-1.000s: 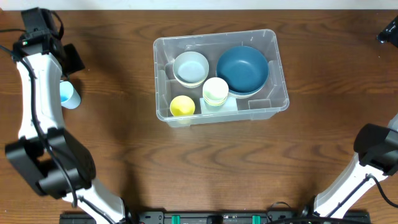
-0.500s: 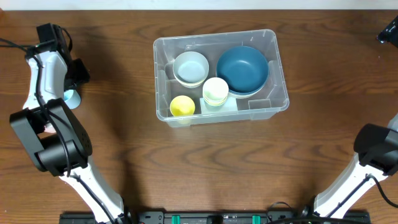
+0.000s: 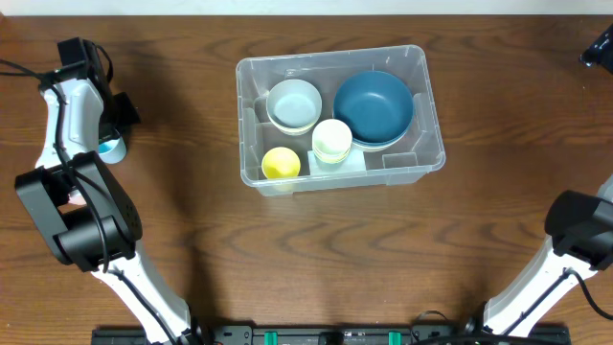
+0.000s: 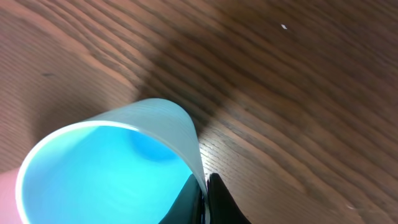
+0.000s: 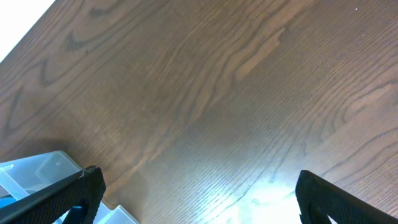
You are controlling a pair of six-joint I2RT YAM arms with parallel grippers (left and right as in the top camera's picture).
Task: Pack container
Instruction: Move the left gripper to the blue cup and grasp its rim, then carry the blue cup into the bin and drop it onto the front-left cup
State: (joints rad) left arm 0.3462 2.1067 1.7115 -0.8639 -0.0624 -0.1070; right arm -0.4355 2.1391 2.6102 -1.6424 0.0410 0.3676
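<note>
The clear plastic container [image 3: 429,113] stands at the table's centre, holding a dark blue bowl [image 3: 374,107], a pale blue bowl [image 3: 293,103], a pale green cup [image 3: 332,139] and a yellow cup [image 3: 281,163]. A light blue cup [image 3: 111,149] lies on the wood at the far left. My left gripper [image 3: 108,136] is right over it. In the left wrist view the left gripper [image 4: 204,198] is shut on the light blue cup's [image 4: 106,168] wall, one finger inside and one outside. My right gripper [image 5: 199,199] hangs open over bare wood at the far right.
A corner of the container [image 5: 37,171] shows at the lower left of the right wrist view. The left arm's base [image 3: 222,334] and the right arm's base [image 3: 582,230] stand near the table's front corners.
My left gripper came down to the light blue cup and closed on its wall. The right arm has not moved.
</note>
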